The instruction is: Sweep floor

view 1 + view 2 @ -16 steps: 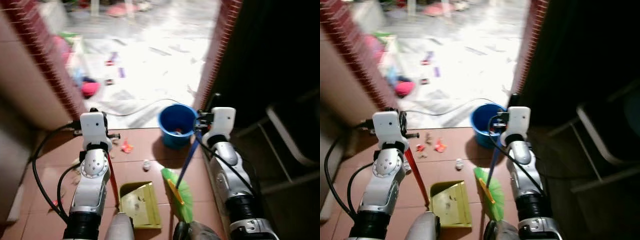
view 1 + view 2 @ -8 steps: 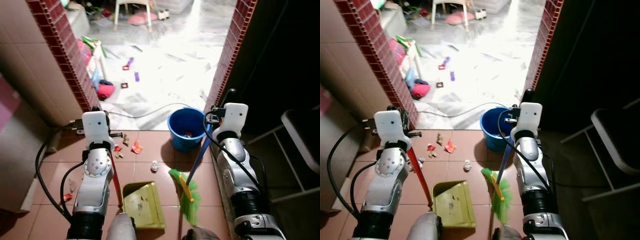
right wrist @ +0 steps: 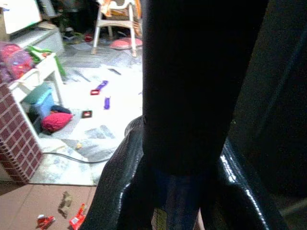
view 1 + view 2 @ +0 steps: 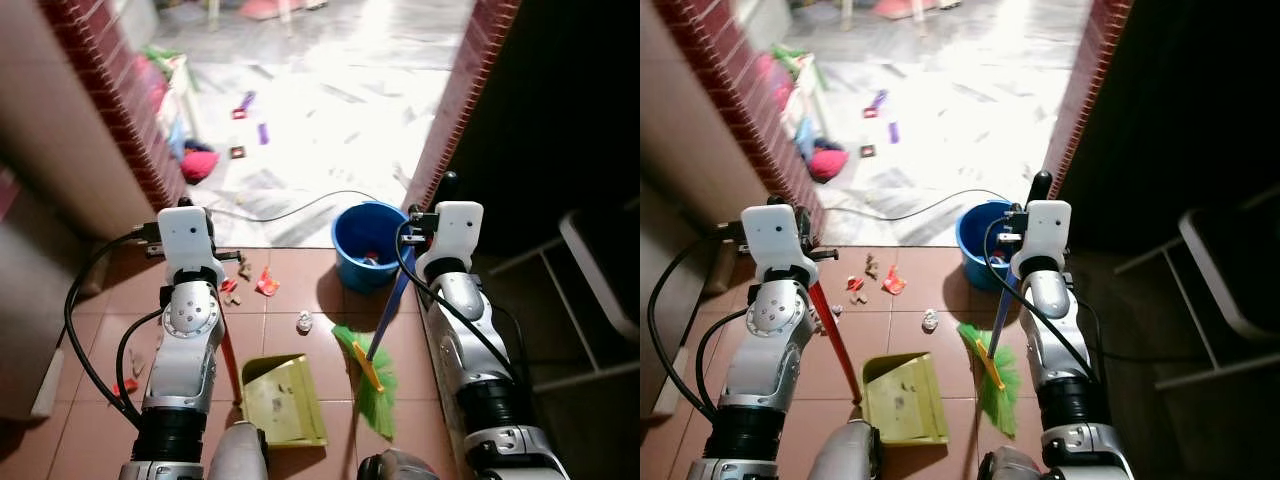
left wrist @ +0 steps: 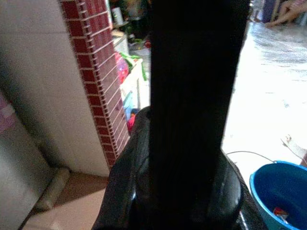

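A yellow-green dustpan (image 4: 282,400) rests on the red tile floor between my arms. Its red handle (image 4: 231,355) runs up to my left gripper (image 4: 185,205), which is shut on it. My right gripper (image 4: 1038,190) is shut on the blue handle (image 4: 388,310) of a broom, seen between the fingers (image 3: 230,187) in the right wrist view. The broom's green bristles (image 4: 370,385) touch the floor just right of the dustpan. Litter lies ahead: a red wrapper (image 4: 267,285), a white crumpled scrap (image 4: 304,322) and small bits (image 4: 238,272).
A blue bucket (image 4: 365,240) holding some rubbish stands in the doorway beside the broom handle. Brick posts (image 4: 115,120) (image 4: 462,100) frame the opening. A cable (image 4: 290,210) crosses the threshold. Toys (image 4: 200,162) litter the bright floor beyond. A chair frame (image 4: 600,290) stands at the right.
The whole picture has shifted and sharpened as my head moved. Both arms keep their hold, and dustpan, broom and litter sit in about the same places.
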